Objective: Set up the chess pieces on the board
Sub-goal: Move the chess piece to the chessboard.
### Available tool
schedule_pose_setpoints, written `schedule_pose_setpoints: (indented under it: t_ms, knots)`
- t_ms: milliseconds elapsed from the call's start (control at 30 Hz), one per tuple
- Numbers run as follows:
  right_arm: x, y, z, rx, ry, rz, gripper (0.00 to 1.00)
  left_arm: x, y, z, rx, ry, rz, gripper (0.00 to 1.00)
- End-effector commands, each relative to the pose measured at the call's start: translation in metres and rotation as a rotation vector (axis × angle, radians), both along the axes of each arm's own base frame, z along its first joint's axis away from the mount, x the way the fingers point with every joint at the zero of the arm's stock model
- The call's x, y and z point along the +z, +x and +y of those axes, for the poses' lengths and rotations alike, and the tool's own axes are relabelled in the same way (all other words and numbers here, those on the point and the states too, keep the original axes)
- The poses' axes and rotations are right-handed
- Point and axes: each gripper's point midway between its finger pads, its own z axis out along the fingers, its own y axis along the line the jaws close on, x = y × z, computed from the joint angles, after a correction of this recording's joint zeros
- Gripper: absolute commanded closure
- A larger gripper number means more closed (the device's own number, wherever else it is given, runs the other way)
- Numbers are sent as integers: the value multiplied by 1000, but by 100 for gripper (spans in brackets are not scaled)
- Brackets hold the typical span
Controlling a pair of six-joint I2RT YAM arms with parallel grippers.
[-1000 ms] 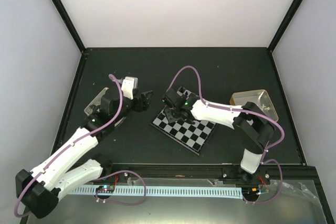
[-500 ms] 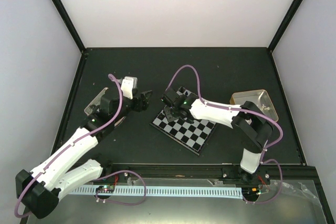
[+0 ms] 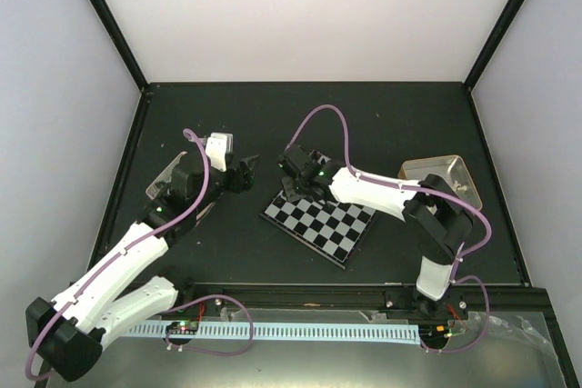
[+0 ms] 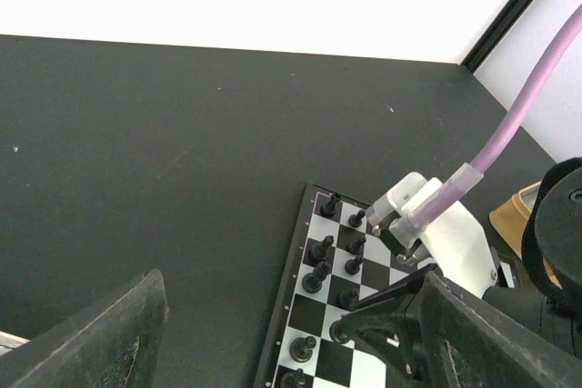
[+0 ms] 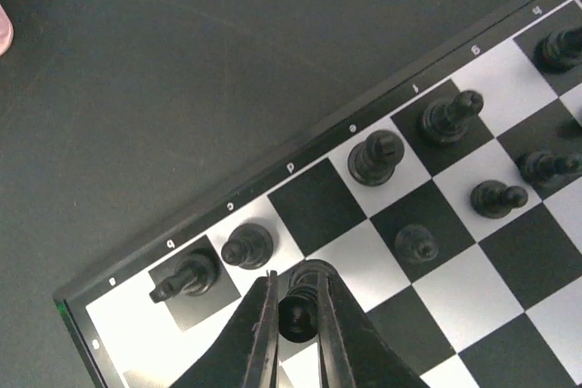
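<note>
The board (image 3: 327, 223) lies tilted at the table's middle; it also shows in the left wrist view (image 4: 320, 308) and in the right wrist view (image 5: 509, 270). Several black chess pieces (image 5: 376, 155) stand in its two rows nearest the lettered rim. My right gripper (image 3: 295, 188) hovers over the board's far left corner, shut on a black piece (image 5: 300, 310) whose base is at or just above a square in the second row. My left gripper (image 3: 244, 173) is open and empty over bare table, left of the board. No pale pieces show.
An open metal tin (image 3: 441, 175) stands right of the board, behind the right arm. Another tin (image 3: 166, 175) lies partly under the left arm. A pink object (image 5: 3, 29) shows at the left edge of the right wrist view. Black rails edge the table.
My right gripper has shifted slightly toward the board's far left corner, still holding the black piece. My left gripper has edged a little to the left.
</note>
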Motion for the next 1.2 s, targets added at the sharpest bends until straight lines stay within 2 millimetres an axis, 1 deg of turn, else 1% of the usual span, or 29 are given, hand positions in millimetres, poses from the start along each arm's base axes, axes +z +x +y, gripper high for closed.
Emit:
schedule_pose_setpoints:
  t_ms: [0, 133, 300, 833, 1033, 1167]
  knots:
    - [12, 23, 7, -48, 56, -55, 89, 19, 2, 7, 32, -23, -30, 23]
    - [9, 29, 9, -55, 64, -49, 89, 19, 2, 7, 34, -25, -28, 22]
    - [1, 33, 10, -54, 68, -31, 89, 18, 2, 8, 40, -22, -25, 22]
    - [-15, 34, 17, -38, 68, 5, 87, 17, 3, 11, 49, -20, -19, 22]
    - [-14, 36, 16, -42, 59, -1, 81, 17, 4, 12, 51, -21, -19, 22]
    - [2, 38, 15, -55, 69, -26, 75, 18, 4, 12, 53, -23, -20, 22]
